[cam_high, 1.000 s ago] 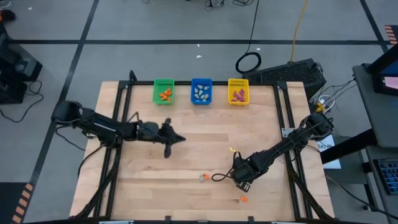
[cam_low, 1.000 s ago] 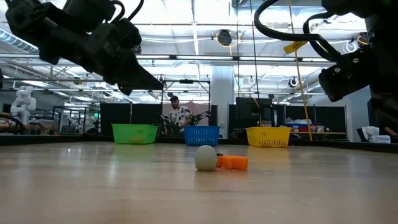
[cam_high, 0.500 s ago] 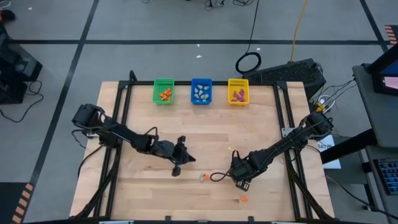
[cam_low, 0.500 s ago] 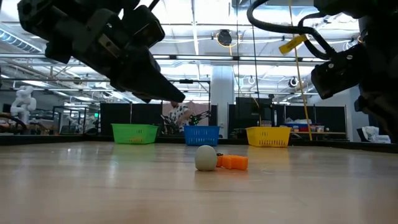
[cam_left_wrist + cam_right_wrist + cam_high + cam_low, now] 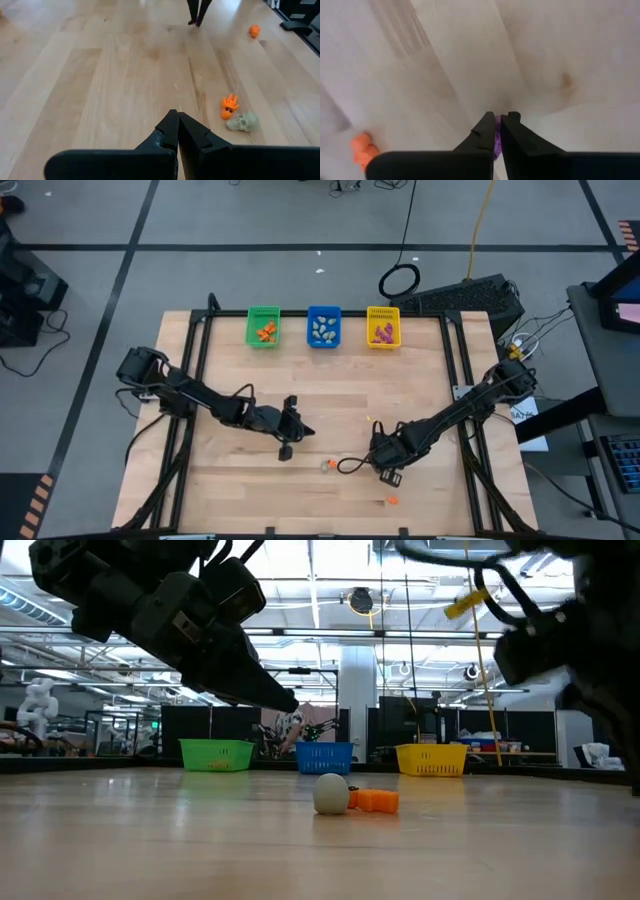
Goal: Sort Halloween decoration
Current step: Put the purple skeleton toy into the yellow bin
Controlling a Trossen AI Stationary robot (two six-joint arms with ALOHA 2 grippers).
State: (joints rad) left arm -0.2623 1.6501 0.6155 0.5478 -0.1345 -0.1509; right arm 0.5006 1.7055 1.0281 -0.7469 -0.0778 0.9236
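While on tbl (image 5: 240,495): trinkets (image 5: 242,121) x3

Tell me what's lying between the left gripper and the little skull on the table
Only bare wood. In the left wrist view, nothing sits between the left gripper and the skull; the orange trinket lies beside the skull.

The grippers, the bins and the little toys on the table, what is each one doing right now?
left gripper: shut, empty, above the table near the skull.
right gripper: shut on purple trinket.
skull: lying loose on the table.
orange hand: lying beside the skull.
orange pumpkin: loose near the table's front edge.
green bin: holds orange trinkets.
blue bin: holds pale trinkets.
yellow bin: holds purple trinkets.
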